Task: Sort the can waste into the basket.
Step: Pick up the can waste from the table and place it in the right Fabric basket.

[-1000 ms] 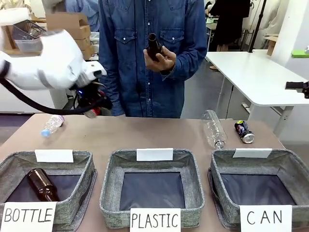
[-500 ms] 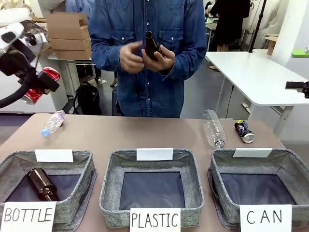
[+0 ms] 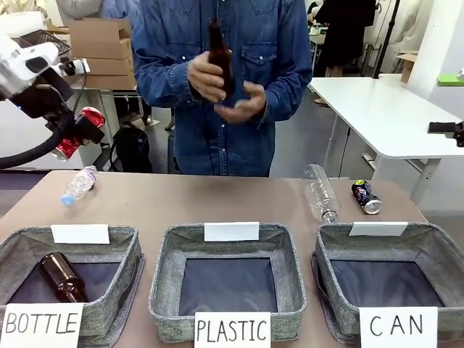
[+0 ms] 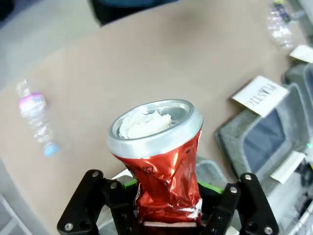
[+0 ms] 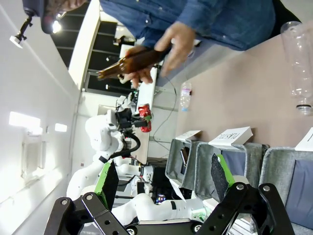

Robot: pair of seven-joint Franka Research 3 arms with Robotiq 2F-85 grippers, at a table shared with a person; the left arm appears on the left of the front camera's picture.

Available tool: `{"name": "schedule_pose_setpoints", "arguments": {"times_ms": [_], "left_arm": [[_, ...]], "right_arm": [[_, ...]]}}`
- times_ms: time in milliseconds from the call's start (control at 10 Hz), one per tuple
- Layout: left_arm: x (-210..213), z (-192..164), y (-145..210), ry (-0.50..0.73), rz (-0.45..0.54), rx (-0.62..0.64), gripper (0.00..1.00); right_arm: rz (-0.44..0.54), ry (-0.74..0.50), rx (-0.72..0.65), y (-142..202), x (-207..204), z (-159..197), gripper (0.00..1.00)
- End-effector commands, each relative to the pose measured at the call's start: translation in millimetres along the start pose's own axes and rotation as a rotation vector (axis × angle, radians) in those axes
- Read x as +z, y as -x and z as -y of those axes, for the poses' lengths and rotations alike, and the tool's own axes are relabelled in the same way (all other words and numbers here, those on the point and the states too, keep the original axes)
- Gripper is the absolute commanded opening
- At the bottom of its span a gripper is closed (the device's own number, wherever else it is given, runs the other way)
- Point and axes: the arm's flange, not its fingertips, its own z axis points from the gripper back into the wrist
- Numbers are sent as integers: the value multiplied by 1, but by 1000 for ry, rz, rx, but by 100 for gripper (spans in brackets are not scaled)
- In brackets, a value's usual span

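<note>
My left gripper [image 3: 72, 134] is shut on the crushed red can [image 3: 78, 129], holding it in the air above the table's far left corner. In the left wrist view the red can [image 4: 164, 169] stands upright between the jaws of the left gripper [image 4: 166, 198], silver end up. The dark can [image 3: 366, 196] lies on the table at the far right, behind the basket signed "CAN" [image 3: 428, 243], whose dark floor is bare. My right gripper [image 5: 164, 181] is open with nothing between its green-padded fingers [image 5: 107, 182].
A person across the table holds a brown bottle [image 3: 217, 51] in one hand. A clear plastic bottle [image 3: 320, 192] lies beside the dark can, a small one [image 3: 78, 184] at far left. The "PLASTIC" basket [image 3: 163, 279] sits in the middle; the "BOTTLE" basket [image 3: 127, 272] holds a brown bottle [image 3: 61, 277].
My left gripper rose from above the table to the upper left with the red can, then drifted slightly right. The person passed the brown bottle to the other hand.
</note>
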Motion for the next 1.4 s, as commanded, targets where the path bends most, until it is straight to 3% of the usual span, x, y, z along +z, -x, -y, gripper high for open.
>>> {"name": "schedule_pose_setpoints", "arguments": {"times_ms": [0, 100, 300, 500, 600, 800, 1000, 1100, 1300], "left_arm": [[32, -12, -2, 174, 5, -118, 0], [61, -37, 9, 127, 29, -96, 0], [146, -106, 79, 29, 118, 36, 0], [196, -135, 155, 57, 277, 190, 0], [200, -137, 177, 98, 336, 210, 0], [192, -135, 180, 134, 338, 243, 0], [171, -109, 144, 182, 223, 180, 0], [175, -111, 138, 148, 221, 159, 0], [190, -138, 151, 42, 239, 332, 0]], "right_arm": [[10, -26, 25, -2, -3, 1, 100], [10, -26, 25, -2, -3, 1, 100], [10, -26, 25, -2, -3, 1, 100], [10, -26, 25, -2, -3, 1, 100], [10, -26, 25, -2, -3, 1, 100], [10, -26, 25, -2, -3, 1, 100], [10, -26, 25, -2, -3, 1, 100], [10, -26, 25, -2, -3, 1, 100], [10, -26, 25, -2, -3, 1, 100]]}}
